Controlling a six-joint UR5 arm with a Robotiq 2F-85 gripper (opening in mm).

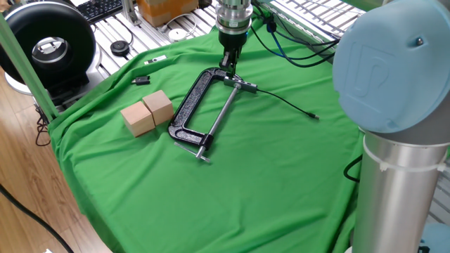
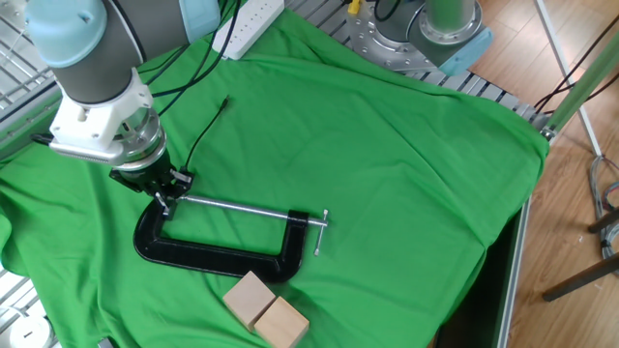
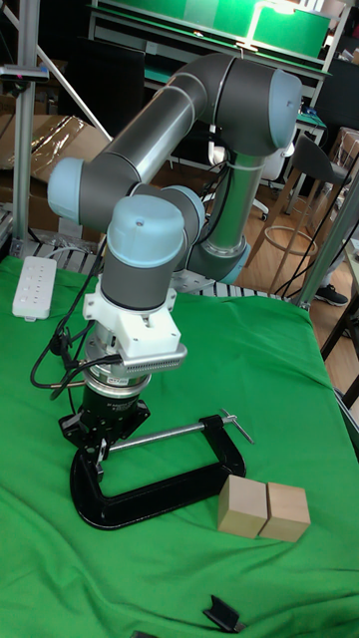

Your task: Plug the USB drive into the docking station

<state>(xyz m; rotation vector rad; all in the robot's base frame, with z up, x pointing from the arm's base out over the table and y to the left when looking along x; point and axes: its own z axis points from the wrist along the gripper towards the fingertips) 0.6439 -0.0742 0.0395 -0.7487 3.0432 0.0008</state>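
Note:
My gripper (image 1: 229, 69) points straight down at the back of the green cloth, over the left end of the docking station (image 1: 244, 86), a slim grey adapter. Its thin black cable runs right to a small plug (image 1: 316, 117). The fingers stand close together, shut on a tiny whitish stick, the USB drive (image 2: 164, 203), which pokes out below the gripper (image 2: 161, 193) right beside the docking station (image 2: 181, 177). Whether the stick touches the adapter's port is hidden by the fingers. In the tall view the gripper (image 3: 100, 446) hangs over the clamp's closed end.
A big black C-clamp (image 1: 191, 107) lies right under and in front of the gripper. Two wooden blocks (image 1: 146, 112) sit to its left, with a small black piece (image 1: 143, 81) and a white tag (image 1: 156, 60) behind them. A white power strip (image 2: 247, 27) lies at the cloth's edge.

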